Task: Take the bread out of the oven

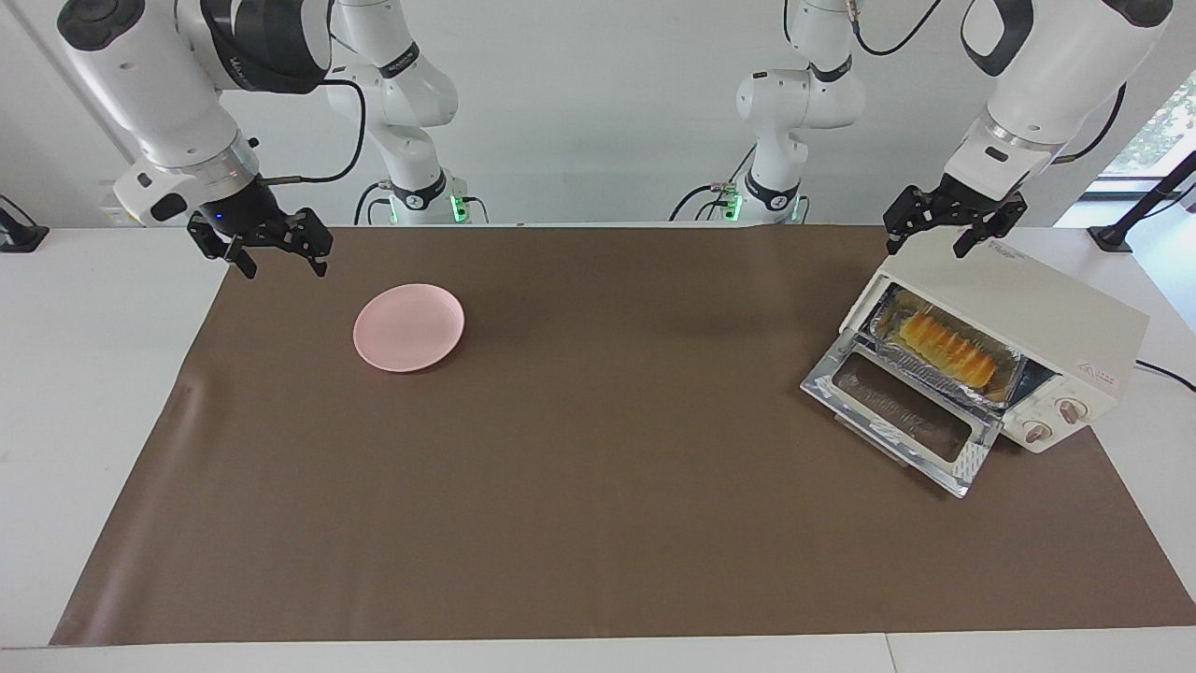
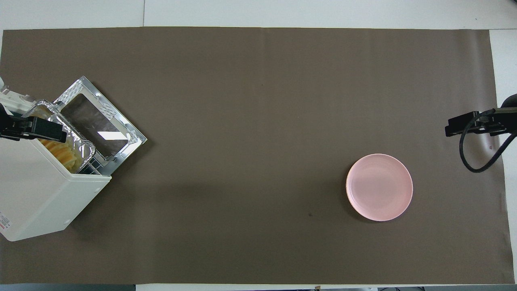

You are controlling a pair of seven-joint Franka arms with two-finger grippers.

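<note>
Brown mat [image 1: 598, 486] covers the table. Oven [image 1: 1037, 322] at the left arm's end, door [image 1: 902, 411] dropped flat. Foil tray [image 1: 944, 353] on the rack inside, bread [image 1: 946, 348] lying in it. Pink plate [image 1: 408, 327] toward the right arm's end, bare. Left gripper [image 1: 942, 229] over the oven's top, fingers spread, holding nothing. Right gripper [image 1: 273, 254] over the mat's short edge, fingers spread, holding nothing.
</note>
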